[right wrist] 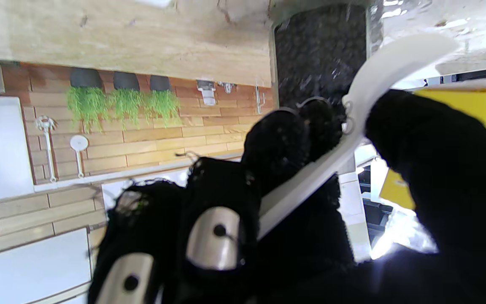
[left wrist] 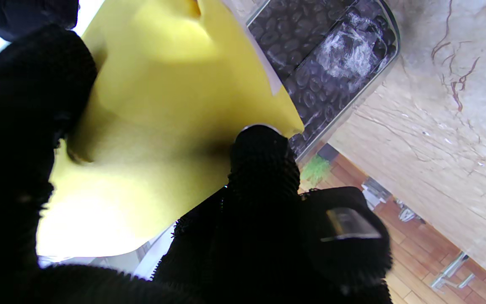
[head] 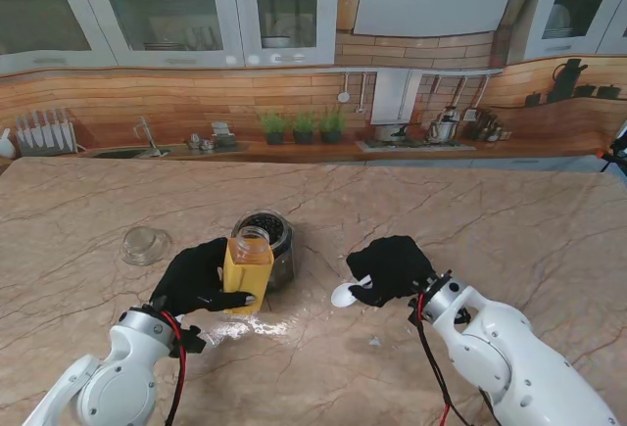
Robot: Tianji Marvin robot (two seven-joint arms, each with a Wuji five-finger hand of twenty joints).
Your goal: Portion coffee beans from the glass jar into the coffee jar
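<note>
Gripping the yellow-labelled coffee jar (head: 248, 271), the left hand (head: 196, 277) keeps it upright, mouth up, touching the near-left side of the glass jar (head: 272, 240) of beans. The right hand (head: 392, 267) pinches a white spoon (head: 346, 294), its long axis running toward the jars, bowl end leftmost. A glass lid (head: 145, 245) lies on the surface (head: 509, 220), left.
</note>
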